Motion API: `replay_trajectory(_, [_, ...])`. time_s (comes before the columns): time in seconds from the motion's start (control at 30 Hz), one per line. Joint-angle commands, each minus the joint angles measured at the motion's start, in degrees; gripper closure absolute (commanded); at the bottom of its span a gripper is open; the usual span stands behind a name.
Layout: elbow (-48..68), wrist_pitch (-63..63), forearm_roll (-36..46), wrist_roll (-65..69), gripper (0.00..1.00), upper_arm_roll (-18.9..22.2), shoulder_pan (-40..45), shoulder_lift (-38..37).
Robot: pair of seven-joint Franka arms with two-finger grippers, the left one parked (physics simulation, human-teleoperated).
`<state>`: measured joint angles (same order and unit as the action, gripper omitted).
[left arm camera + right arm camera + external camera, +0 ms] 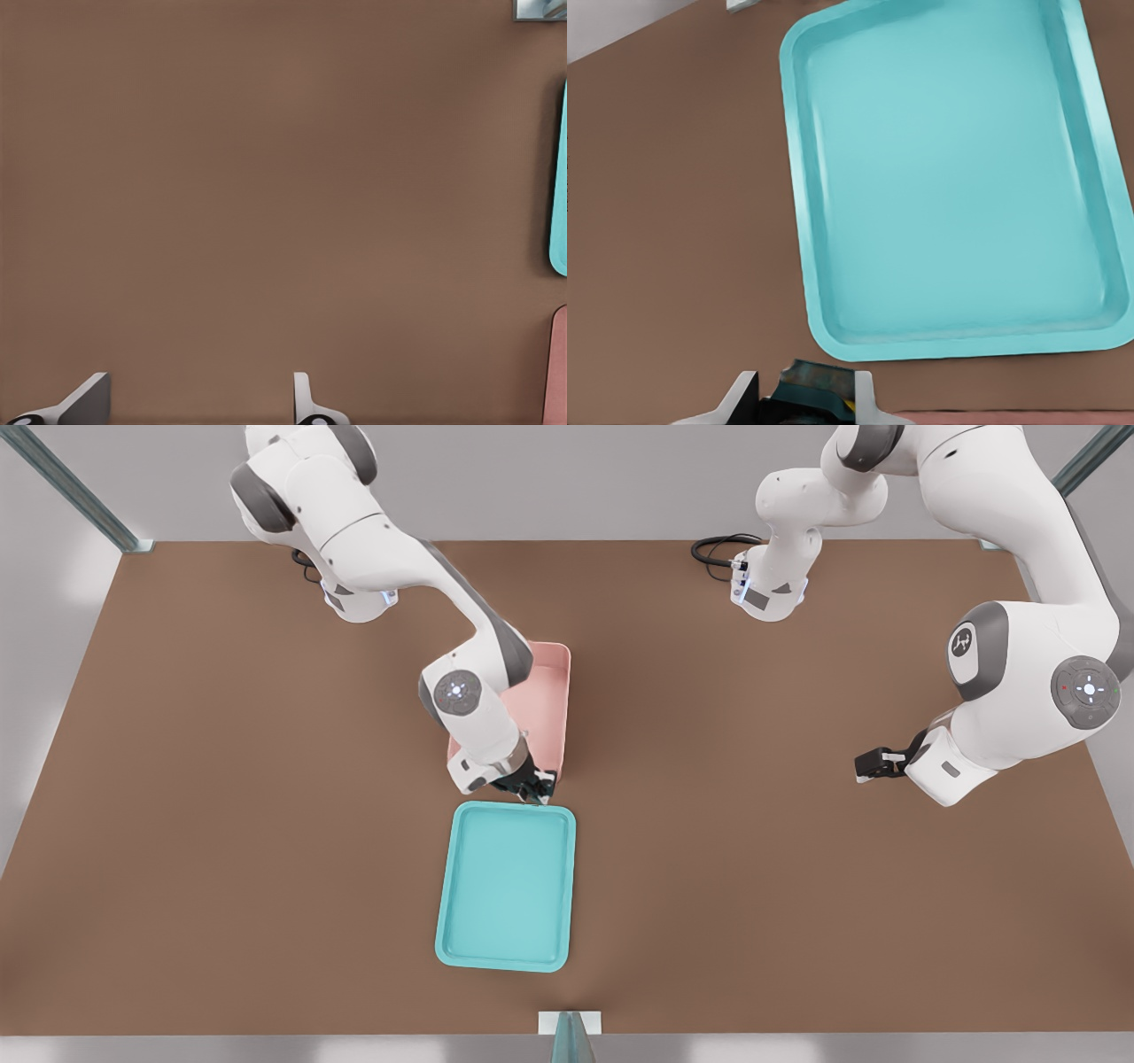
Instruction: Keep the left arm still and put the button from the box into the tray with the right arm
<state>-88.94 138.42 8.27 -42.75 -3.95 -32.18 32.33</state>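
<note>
No words or labels could be read anywhere. The only mark was a small white logo on a grey patch of the left arm (1019,655), and it was too small to make out.

There were two white arms, one pink box (551,700), one teal tray (507,884) and one button (819,385). All of them were on or over the brown counter (753,824).

The button was very tiny. In the right wrist view it showed as a dark blackish lump with just a sliver of yellow at one edge. It was far smaller than the box or the tray.

The right arm (461,682) reached down from the far side of the counter, and it covered part of the box. Its black pincer (534,788) was over the strip between the box's near end and the tray's far rim. The pincer's two pale fingers (744,394) were pinching the button between them, one on each side.

The tray lay flat, just beside the box, and closer to the camera in the front view. It had round corners and a low rim. Nothing lay inside it.
</note>
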Motion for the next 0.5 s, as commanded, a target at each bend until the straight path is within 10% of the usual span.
replay_trajectory(0.0, [5.0,-2.9,6.8,36.0,0.53,2.3,1.2,3.2])
replay_trajectory(0.27, [19.2,1.8,7.4,47.3,0.52,3.1,4.9,20.4])
replay_trajectory(0.3, [20.4,1.9,7.4,47.1,0.0,3.1,4.9,21.0])
replay_trajectory(0.43, [19.9,-0.9,7.6,46.8,0.0,3.0,4.9,18.7])
replay_trajectory(0.47, [19.7,-17.8,5.5,46.9,0.0,4.0,7.1,9.8])
